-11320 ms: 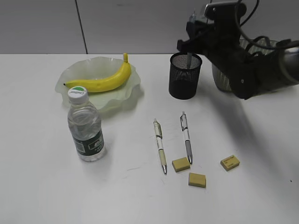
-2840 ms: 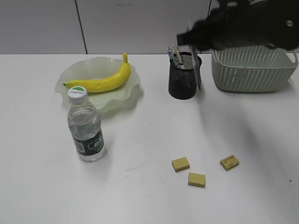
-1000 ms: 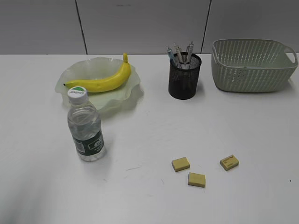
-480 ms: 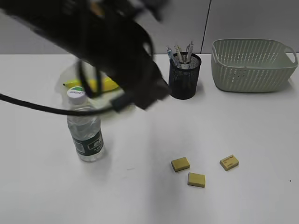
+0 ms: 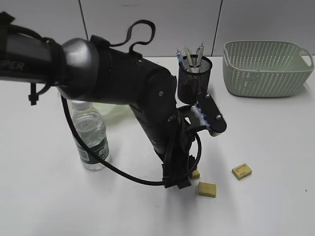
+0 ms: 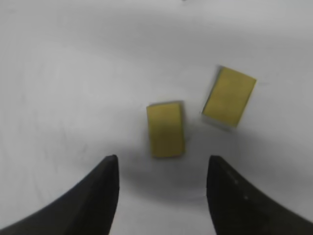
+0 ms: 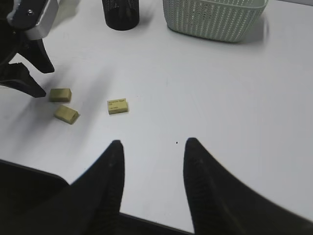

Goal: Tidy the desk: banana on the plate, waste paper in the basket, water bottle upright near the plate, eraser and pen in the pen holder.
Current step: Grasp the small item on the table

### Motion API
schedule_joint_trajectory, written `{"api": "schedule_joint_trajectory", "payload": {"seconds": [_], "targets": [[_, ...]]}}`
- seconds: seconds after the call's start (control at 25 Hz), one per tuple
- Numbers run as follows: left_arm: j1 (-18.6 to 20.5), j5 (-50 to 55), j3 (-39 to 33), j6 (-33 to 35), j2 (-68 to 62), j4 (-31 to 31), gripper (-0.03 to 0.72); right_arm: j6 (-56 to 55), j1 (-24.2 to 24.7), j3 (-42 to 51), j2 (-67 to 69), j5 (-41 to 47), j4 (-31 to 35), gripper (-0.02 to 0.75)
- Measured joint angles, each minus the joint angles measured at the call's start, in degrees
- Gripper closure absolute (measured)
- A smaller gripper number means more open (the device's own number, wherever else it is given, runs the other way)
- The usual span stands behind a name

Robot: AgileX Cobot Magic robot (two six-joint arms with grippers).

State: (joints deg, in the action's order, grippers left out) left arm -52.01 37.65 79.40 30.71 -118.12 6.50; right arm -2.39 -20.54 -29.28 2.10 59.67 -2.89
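Exterior view frames are dominated by the left arm, reaching across the white counter (image 5: 275,137) with the left gripper (image 5: 178,181) lowered at the near middle, where the three erasers lie. Far right, the basket (image 5: 266,69) stands with nothing visible inside; the plate and banana are hidden behind the arm. The water bottle (image 5: 91,135) stands upright at the left, and the pen holder (image 5: 193,78) at far centre already carries pens. In the left wrist view the jaws are spread wide, with the nearest eraser (image 6: 166,129) just ahead of the tips and a second eraser (image 6: 229,99) close to its right. The gripper should be brought forward and down until the first eraser is centred between the jaws, then closed across its narrow sides, so that the neighbour is not nudged. The right gripper (image 7: 152,152) hangs open, well clear of the third eraser (image 7: 117,105).
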Motion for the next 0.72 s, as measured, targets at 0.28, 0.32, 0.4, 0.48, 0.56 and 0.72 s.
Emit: {"api": "schedule_joint_trajectory", "payload": {"seconds": [0.28, 0.32, 0.4, 0.48, 0.56, 0.72], "targets": [[0.0, -3.8, 0.3, -0.1, -3.5, 0.3, 0.257, 0.0, 0.0, 0.0, 0.0, 0.0, 0.0, 0.409], [0.0, -4.3, 0.3, -0.1, -3.9, 0.6, 0.257, 0.0, 0.0, 0.0, 0.0, 0.0, 0.0, 0.409], [0.0, -5.0, 0.3, -0.1, -4.9, 0.9, 0.257, 0.0, 0.0, 0.0, 0.0, 0.0, 0.0, 0.409], [0.0, -5.6, 0.4, -0.1, -5.6, 1.4, 0.27, 0.0, 0.0, 0.0, 0.0, 0.0, 0.0, 0.409], [-0.1, -6.2, 0.6, -0.1, -5.8, 1.7, 0.351, 0.0, 0.0, 0.0, 0.0, 0.0, 0.0, 0.409], [-0.2, -6.5, 0.6, -0.1, -5.5, 1.9, 0.503, 0.0, 0.0, 0.0, 0.0, 0.0, -0.1, 0.409]]}}
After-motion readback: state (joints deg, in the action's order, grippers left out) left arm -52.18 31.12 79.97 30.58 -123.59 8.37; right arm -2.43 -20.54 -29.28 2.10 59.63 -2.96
